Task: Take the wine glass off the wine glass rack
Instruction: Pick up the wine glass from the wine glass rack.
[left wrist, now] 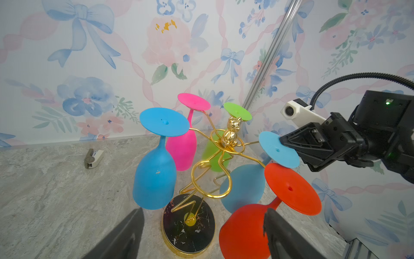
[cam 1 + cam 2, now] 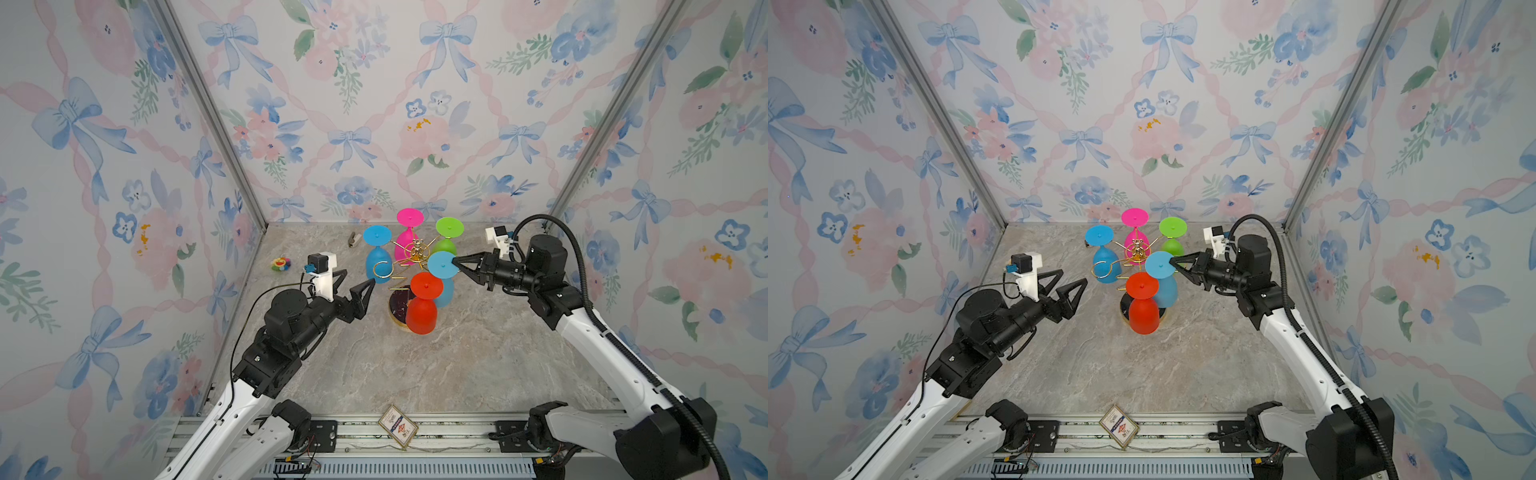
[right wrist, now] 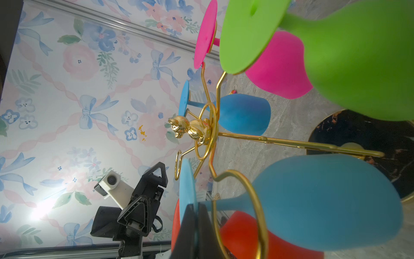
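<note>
**Right claw has the foot pinched; the stem is not yet out of its loop**

The light-blue wine glass [image 2: 444, 266] hangs upside down on the wine glass rack [image 1: 179, 228]. Its stem is threaded through a gold loop [image 3: 259, 197], and its flat foot rests on top of the wire. The right gripper [image 2: 455, 262] is clenched on the rim of that foot, and the right wrist view shows the thin disc edge-on between the black tips. Straight ahead of those tips sits the rack's little gold bear [image 1: 231, 132]. Just under them, close beside the held foot, is the foot of the red glass [image 2: 422, 316], whose bowl hangs lower.

To my eye the clean way out starts with a slight lift, so the foot clears the wire. A steady draw back along the claw's own line, away from the bear, would follow, level enough that the bowl doesn't swing into the red one. A rim pinch is thin purchase. A jerk could let the glass twist, or drag the whole rack across the table [image 2: 415, 374].

Across the rack from that claw, the left gripper [image 2: 359, 277] hovers released, jaws wide and holding nothing. It looks well placed to steady the rack if it tips.
</note>
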`<state>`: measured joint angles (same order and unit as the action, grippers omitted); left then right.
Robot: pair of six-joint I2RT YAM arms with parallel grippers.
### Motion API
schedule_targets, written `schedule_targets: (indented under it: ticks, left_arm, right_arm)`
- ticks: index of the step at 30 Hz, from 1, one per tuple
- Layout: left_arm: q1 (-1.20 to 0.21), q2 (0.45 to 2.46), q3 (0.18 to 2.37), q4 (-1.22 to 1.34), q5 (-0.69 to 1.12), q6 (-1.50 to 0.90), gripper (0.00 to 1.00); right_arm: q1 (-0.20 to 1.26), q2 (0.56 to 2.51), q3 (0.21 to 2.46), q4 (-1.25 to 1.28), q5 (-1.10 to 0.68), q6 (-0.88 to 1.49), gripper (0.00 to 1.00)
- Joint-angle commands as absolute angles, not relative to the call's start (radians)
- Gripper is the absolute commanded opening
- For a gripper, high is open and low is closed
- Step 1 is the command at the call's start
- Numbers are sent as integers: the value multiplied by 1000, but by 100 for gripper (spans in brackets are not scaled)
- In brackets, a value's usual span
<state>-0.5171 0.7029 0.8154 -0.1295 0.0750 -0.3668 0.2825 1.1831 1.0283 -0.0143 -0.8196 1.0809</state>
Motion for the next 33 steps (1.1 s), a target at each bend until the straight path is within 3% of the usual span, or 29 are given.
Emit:
schedule_targets:
  ticks: [1,16,25,33]
  left_arm:
    - [-520,691,809,-131,74,-353,86]
    - [-536,793,889,-130,137,-337,84]
    - [-656,863,958,-131,122,-314,84]
    - [-798,935,1035,-130,120,-277,83]
  right_arm:
    - [283,1125,1052,-97,-835,1012,0]
    - [140,976,1054,-317,-868,888,0]
    - [97,910,1161,-649,-825,592,0]
    - [90,870,1238,-795,-696,414,0]
